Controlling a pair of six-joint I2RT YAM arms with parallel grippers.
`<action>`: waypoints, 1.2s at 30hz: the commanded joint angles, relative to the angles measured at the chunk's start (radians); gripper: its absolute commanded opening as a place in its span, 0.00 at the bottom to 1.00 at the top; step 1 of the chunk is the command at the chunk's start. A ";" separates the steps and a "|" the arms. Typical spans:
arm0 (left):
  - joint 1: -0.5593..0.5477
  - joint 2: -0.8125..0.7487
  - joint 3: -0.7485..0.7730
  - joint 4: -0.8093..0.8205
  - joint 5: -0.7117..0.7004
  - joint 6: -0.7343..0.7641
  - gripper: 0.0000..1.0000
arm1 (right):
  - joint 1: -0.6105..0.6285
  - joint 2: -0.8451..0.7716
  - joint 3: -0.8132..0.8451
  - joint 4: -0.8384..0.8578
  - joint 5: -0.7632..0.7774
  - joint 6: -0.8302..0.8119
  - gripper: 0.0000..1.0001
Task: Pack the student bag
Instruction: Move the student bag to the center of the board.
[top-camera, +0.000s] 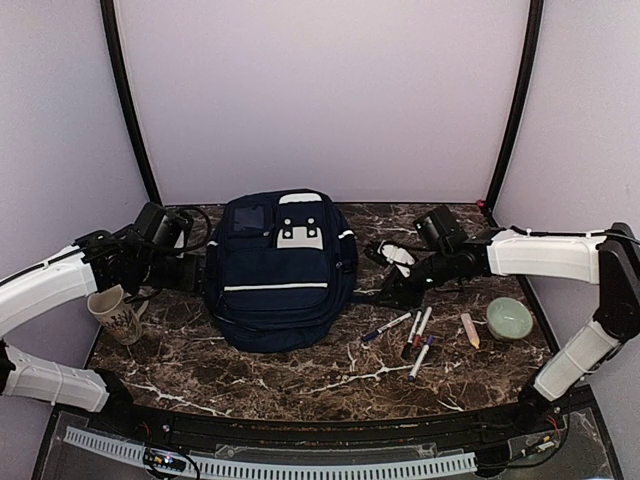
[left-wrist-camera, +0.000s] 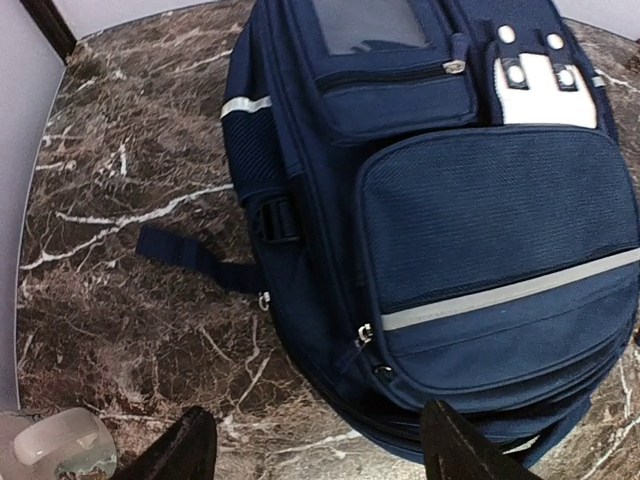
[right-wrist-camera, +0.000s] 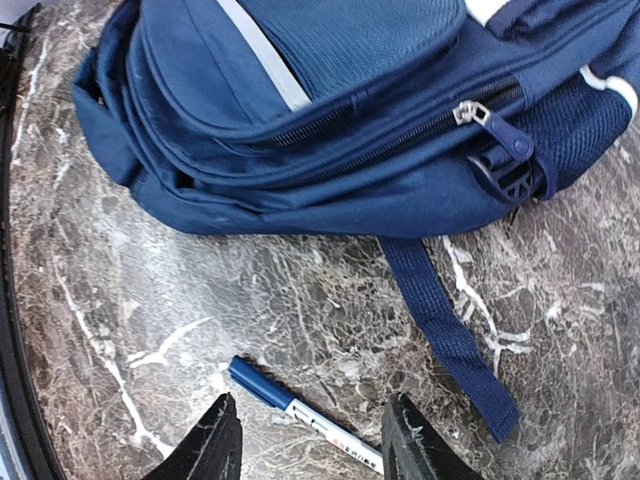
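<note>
Currently the bag (top-camera: 280, 270) lies flat mid-frame, zips closed. Left gripper (left-wrist-camera: 320, 415) is wide open and empty beside it. Right gripper (right-wrist-camera: 313, 408), partly open and empty, hovers over the blue pen (right-wrist-camera: 298, 412), probably lining up a pick.

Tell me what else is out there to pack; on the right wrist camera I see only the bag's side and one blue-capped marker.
Observer: Several more markers lie clustered on the table just right of that one.
Operator: Anything beyond them?
Observer: A pale green bowl sits further right, near the table's edge.
Operator: And the far side of the bag?
Observer: The left gripper hangs open and empty beside the student bag, with a mug close by.
</note>
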 joint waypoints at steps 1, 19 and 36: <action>0.063 0.050 -0.033 -0.027 0.011 -0.040 0.72 | 0.013 0.025 0.018 0.034 0.064 0.027 0.48; 0.052 0.325 -0.169 0.368 0.356 0.035 0.59 | 0.076 0.062 0.003 0.066 0.190 -0.005 0.48; -0.298 0.497 0.080 0.309 0.331 0.199 0.57 | -0.003 -0.028 -0.020 0.084 0.247 -0.039 0.48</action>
